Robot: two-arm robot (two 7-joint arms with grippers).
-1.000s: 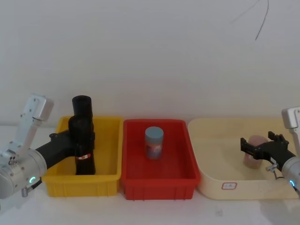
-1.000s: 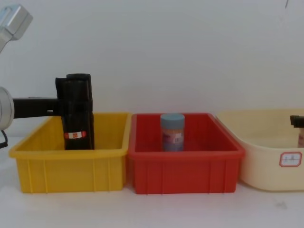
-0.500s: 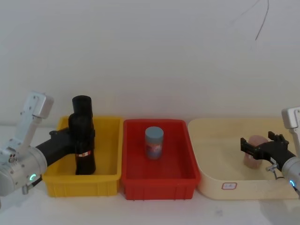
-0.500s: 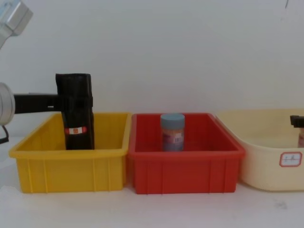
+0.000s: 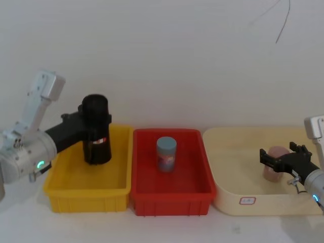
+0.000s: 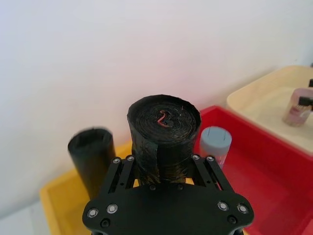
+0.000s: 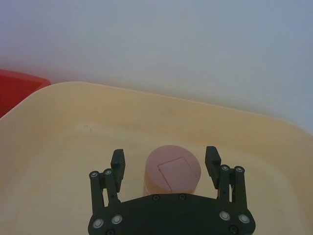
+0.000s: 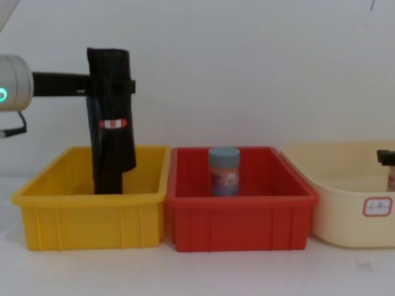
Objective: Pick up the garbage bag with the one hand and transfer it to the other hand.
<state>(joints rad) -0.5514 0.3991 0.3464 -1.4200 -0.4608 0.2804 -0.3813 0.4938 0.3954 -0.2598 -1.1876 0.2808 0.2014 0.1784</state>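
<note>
The garbage bag [image 8: 112, 102], a black roll with a red-and-white band, hangs upright over the yellow bin [image 8: 86, 216], lifted off its floor. My left gripper [image 8: 111, 86], on the arm with the green-lit ring, is shut on its upper part; the same grip shows as the left gripper [image 5: 96, 126] and from the wrist [image 6: 164, 164], with the garbage bag [image 6: 164, 125] between the fingers. My right gripper [image 5: 276, 159] stands open in the cream tub [image 5: 238, 162], its fingers on either side of a pink bottle [image 7: 172, 174] without touching it.
A plain black roll [image 6: 90, 156] stands in the yellow bin just behind the held one. A blue-grey bottle [image 5: 166, 153] stands in the red bin [image 5: 172, 200] in the middle. The three containers sit side by side, close to a white wall.
My left gripper has risen with the garbage bag, lifting it from the floor of the yellow bin. The right arm has not moved.
</note>
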